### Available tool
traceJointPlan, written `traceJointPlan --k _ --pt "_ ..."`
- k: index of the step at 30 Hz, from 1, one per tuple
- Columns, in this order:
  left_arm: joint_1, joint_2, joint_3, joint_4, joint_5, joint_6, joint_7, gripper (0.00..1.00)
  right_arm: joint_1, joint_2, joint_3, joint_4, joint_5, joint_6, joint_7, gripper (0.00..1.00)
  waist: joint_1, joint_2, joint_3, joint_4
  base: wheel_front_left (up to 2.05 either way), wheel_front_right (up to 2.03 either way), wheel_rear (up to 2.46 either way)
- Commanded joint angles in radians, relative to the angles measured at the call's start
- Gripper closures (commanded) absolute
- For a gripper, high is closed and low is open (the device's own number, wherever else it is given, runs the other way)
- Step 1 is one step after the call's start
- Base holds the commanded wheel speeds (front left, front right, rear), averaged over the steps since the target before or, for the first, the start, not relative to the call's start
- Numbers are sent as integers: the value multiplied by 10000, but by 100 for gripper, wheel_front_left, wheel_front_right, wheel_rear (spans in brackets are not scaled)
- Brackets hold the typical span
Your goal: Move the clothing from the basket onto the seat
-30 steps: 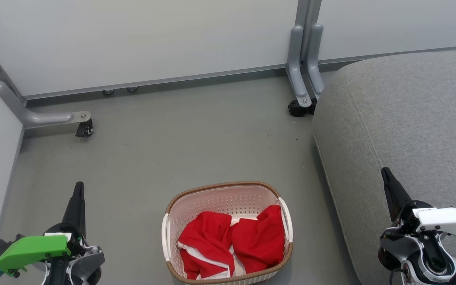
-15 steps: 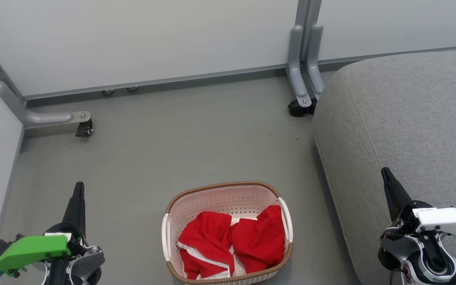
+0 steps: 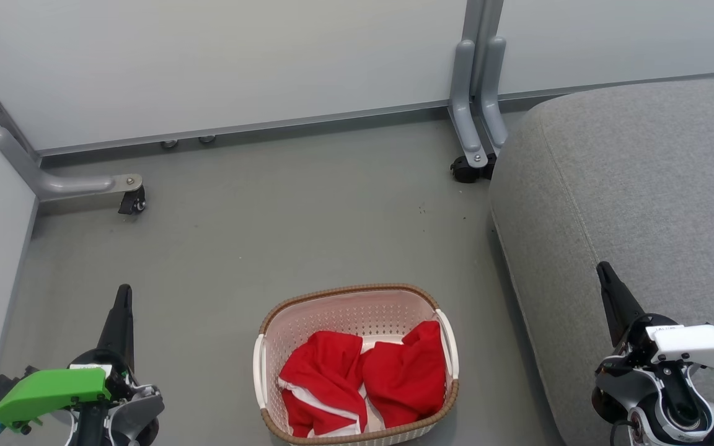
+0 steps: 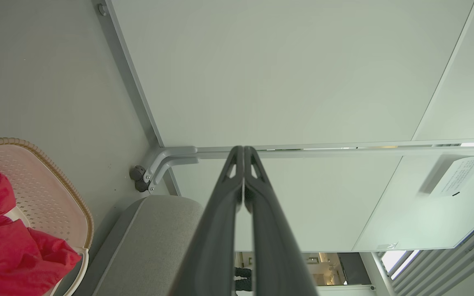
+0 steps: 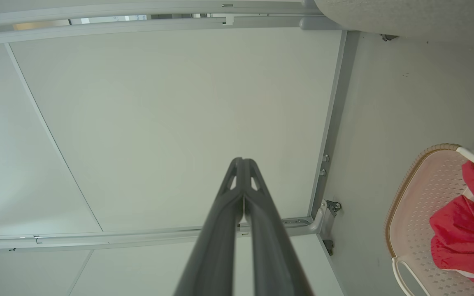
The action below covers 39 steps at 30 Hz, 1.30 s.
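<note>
In your head view, two bright red fabric garments [image 3: 363, 381] lie inside the cream perforated plastic basket [image 3: 332, 296] at bottom centre, left of the large light-grey upholstered seat [image 3: 642, 186]. Your left wrist view shows the left pincer [image 4: 243, 150] pressed closed and empty. The right wrist view shows the right pincer [image 5: 242, 161] likewise.

Grey floor [image 3: 282, 223] bounded by pale partition panels [image 3: 239, 62] on castors [image 3: 132, 202].

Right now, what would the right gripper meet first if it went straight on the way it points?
Probably the white wall panel: the right gripper, shut, aims at it, with the basket off to one side. Depth unclear.
</note>
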Motion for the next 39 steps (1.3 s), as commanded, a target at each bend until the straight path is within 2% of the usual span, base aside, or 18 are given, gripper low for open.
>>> traceJointPlan --k 1,39 --pt "-139 4 3 -12 55 -36 19 100 -47 -42 6 19 74 4 20 100 0 0 0 0 0 0 0" --pt "-140 4 3 -11 56 -36 19 100 -48 -42 6 19 74 4 19 100 0 0 0 0 0 0 0"
